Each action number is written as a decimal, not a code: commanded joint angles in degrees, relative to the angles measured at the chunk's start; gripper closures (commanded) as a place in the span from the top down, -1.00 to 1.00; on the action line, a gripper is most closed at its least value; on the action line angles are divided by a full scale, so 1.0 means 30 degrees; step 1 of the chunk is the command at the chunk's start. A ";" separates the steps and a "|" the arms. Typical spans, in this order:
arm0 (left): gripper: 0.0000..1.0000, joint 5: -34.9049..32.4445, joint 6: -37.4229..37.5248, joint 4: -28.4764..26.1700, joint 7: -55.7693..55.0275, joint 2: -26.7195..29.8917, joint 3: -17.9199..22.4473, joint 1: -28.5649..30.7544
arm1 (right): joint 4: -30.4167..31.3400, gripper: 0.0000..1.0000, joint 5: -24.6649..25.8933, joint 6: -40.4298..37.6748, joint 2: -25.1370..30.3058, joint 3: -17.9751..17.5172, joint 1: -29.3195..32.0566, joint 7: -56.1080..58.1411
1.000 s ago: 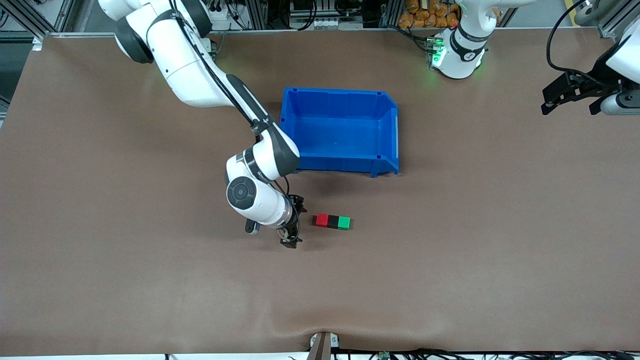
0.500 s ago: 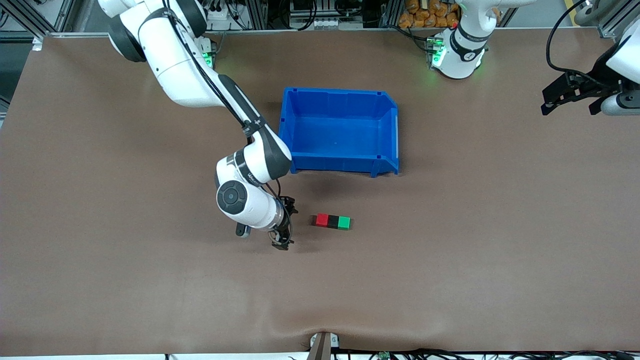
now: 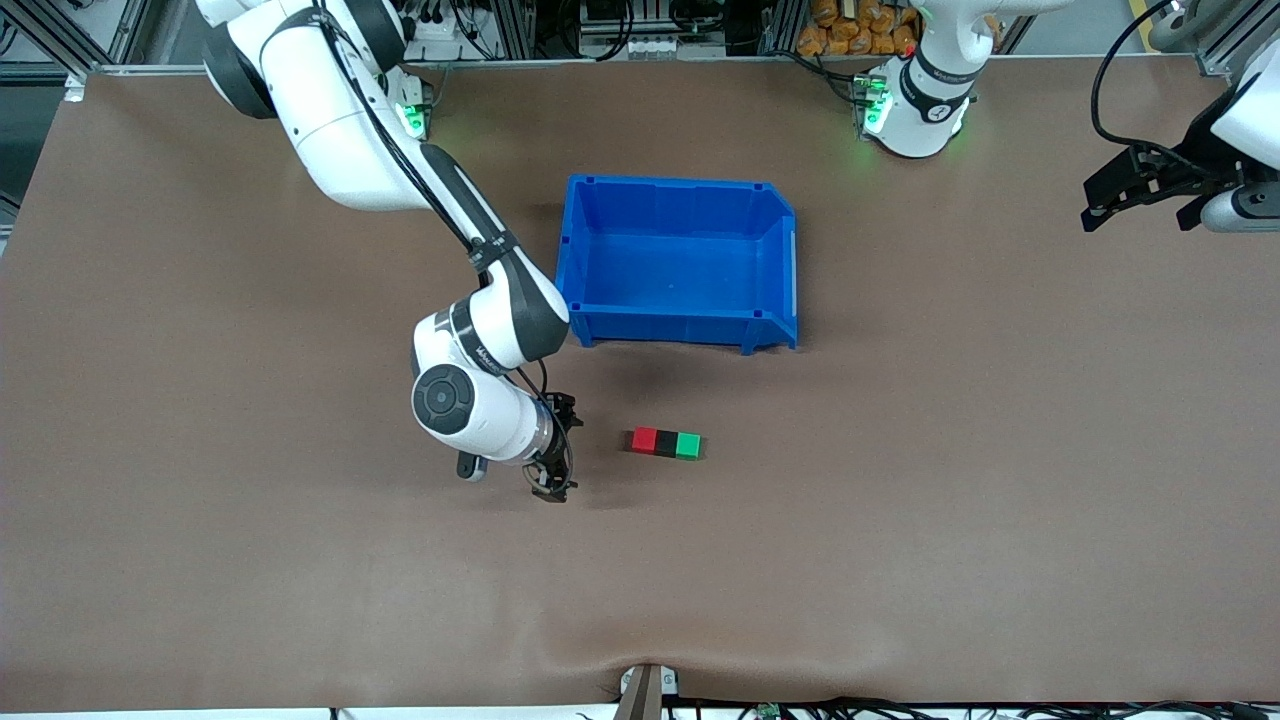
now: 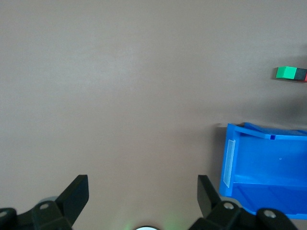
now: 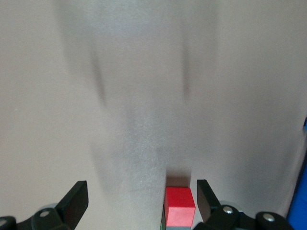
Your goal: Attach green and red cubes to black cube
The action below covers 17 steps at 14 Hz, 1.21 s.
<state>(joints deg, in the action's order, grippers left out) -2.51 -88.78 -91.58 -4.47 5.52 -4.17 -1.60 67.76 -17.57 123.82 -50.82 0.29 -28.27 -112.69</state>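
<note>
The red cube (image 3: 644, 439), black cube (image 3: 665, 443) and green cube (image 3: 687, 445) lie in one touching row on the table, black in the middle, nearer the front camera than the blue bin. My right gripper (image 3: 561, 448) hangs low beside the row's red end, open and empty, a short gap away. In the right wrist view the red cube (image 5: 179, 205) shows close to one fingertip of that gripper (image 5: 140, 191). The left gripper (image 3: 1145, 208) waits open at the left arm's end of the table. Its wrist view shows the gripper (image 4: 141, 187) empty, and the green cube (image 4: 287, 72) far off.
The blue bin (image 3: 680, 190) stands empty mid-table with its open side toward the left arm's end; it also shows as blue bin (image 4: 232, 158) in the left wrist view. Brown table surface surrounds the cubes.
My right gripper has drawn back from the cube row toward the right arm's end of the table, still open. The cubes and the left arm have not moved.
</note>
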 commanded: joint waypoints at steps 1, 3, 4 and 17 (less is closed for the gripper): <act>1.00 -0.0336 -0.0143 0.0086 -0.0354 -0.0112 -0.0135 -0.0054 | 0.0178 1.00 0.0349 -0.0461 0.0504 -0.1263 0.1214 0.0911; 1.00 -0.0335 -0.0143 0.0086 -0.0355 -0.0171 -0.0135 -0.0083 | 0.0178 1.00 0.0378 -0.1073 0.0650 -0.1969 0.2035 0.1525; 1.00 -0.0307 -0.0143 0.0086 -0.0355 -0.0171 -0.0106 -0.0054 | 0.0178 1.00 0.0378 -0.1512 0.0737 -0.1971 0.2213 0.2051; 1.00 -0.0336 -0.0143 0.0115 -0.0355 -0.0142 -0.0106 -0.0054 | 0.0178 1.00 0.0407 -0.4504 0.2524 -0.2147 0.3913 0.8232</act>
<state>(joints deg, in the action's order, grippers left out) -2.51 -88.90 -91.61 -4.52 5.14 -4.23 -1.64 67.42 -17.45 111.22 -45.15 -4.71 -17.84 -90.91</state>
